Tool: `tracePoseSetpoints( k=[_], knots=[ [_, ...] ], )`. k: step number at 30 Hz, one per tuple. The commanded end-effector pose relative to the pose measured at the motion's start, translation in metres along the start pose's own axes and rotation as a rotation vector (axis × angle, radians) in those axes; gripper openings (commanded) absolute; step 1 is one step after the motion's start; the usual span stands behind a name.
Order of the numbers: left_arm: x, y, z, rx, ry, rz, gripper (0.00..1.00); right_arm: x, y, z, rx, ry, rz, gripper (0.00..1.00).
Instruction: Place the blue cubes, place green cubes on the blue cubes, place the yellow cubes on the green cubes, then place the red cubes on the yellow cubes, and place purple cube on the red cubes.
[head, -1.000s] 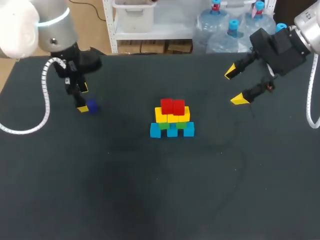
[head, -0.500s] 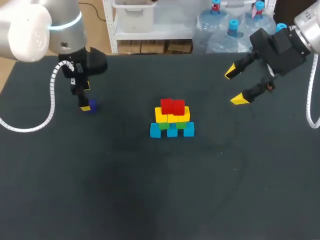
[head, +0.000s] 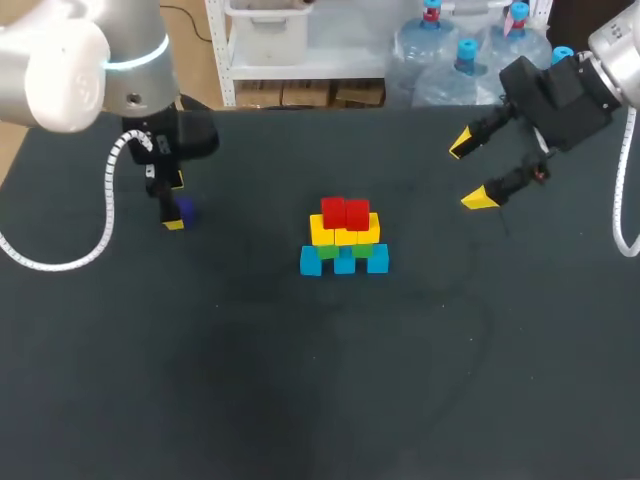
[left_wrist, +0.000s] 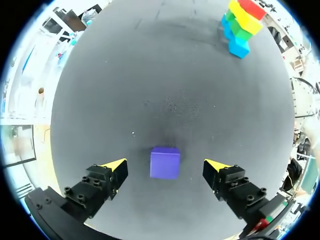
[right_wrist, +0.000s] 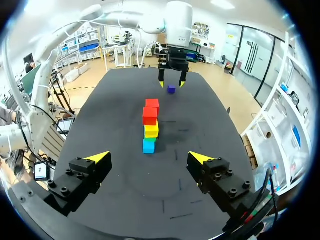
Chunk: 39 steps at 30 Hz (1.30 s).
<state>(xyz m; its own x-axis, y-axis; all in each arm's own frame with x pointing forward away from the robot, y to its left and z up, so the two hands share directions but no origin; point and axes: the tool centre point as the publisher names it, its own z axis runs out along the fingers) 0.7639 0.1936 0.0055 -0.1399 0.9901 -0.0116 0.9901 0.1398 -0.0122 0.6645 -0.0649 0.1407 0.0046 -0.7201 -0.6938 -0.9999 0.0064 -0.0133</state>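
**Left arm:** enters from the far left corner in the head view; wrist turned straight down, left gripper (head: 174, 203) low over the desk (head: 300, 390).
**Right arm:** enters from the far right corner; right gripper (head: 468, 175) held well above the desk, angled toward the middle.
**Purple cube** (left_wrist: 165, 162): flat on the desk, well apart from the stack.
**Stack, mid-desk:** blue cubes (head: 344, 262) at the base, green cubes (head: 328, 252) on them, then yellow cubes (head: 345, 233), with red cubes (head: 345, 213) on top.
**View differences:** the head view half hides the purple cube beside a fingertip. The left wrist view shows bare desk either side of it. The right wrist view shows the stack end-on as one column, with the left gripper beyond.
**Left gripper state:** fingers spread, straddling the purple cube, touching neither side.
**Right gripper state:** fingers spread wide, holding nothing.
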Motion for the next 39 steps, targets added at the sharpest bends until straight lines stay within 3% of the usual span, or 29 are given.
tracePoseSetpoints(
  k=[1,31,32,33,34,36,39],
  knots=[
    [-0.001,0.002,0.006,0.009,-0.001,0.001,1.00,0.000,0.001,0.000,0.002,0.000,0.000,1.00],
    [0.003,-0.007,0.011,0.007,0.006,-0.035,1.00,0.000,0.001,0.000,0.002,0.000,0.000,1.00],
    [0.004,-0.008,0.011,0.006,0.005,-0.035,0.82,0.000,0.001,0.000,0.002,0.000,0.000,1.00],
    [0.004,-0.008,0.011,0.006,0.004,-0.035,0.49,0.000,0.001,0.000,0.002,0.000,0.000,1.00],
    [0.004,-0.008,0.011,0.005,0.003,-0.035,0.41,0.000,0.001,0.000,0.002,0.000,0.000,1.00],
    [0.004,-0.009,0.011,0.004,0.002,-0.036,0.35,0.000,0.001,0.000,0.002,0.000,0.000,1.00],
    [0.004,-0.009,0.013,0.007,-0.002,-0.039,0.43,0.000,0.001,0.000,0.002,0.000,0.000,1.00]
  ],
)
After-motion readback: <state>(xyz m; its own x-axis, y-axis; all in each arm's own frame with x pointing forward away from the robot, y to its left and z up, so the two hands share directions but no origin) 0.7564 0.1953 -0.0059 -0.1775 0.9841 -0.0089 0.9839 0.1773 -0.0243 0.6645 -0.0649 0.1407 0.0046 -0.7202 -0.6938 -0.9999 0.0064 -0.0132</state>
